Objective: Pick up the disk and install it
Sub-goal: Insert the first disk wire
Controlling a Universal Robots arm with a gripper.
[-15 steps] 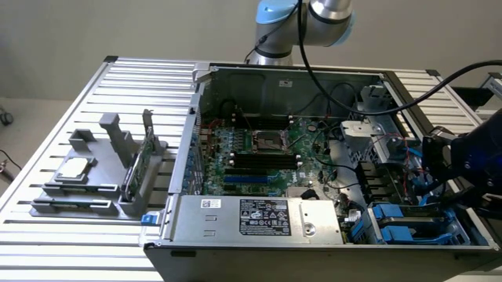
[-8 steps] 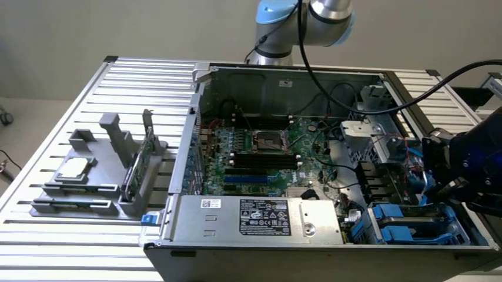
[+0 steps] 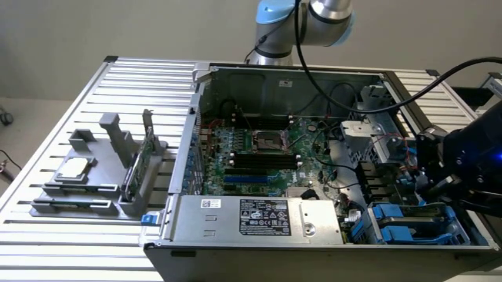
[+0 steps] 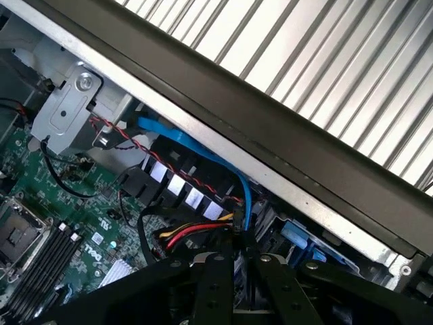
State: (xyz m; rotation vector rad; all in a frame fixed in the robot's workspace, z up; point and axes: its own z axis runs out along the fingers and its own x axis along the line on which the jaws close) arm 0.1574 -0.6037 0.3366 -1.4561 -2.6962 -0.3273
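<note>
An open computer case [image 3: 368, 73] sits on a slatted table [image 3: 79, 247]. The arm's gripper [image 3: 439, 176] hangs over the bay at the exterior view's right, where the blue-framed disk [image 3: 398, 230] lies.

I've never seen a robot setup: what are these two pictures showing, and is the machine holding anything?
The machine is a robot arm, standing at the back of a slatted metal table. The exterior view looks down on the whole scene; the wrist view comes from a camera on the arm, looking past its black claw into an open computer case. Inside are a green motherboard and, in the corner near the claw, the blue-framed disk. On the exterior view's left, a grey holder carries a small silver chip and a thin green card. The claw is most likely gripping something thin.
</note>
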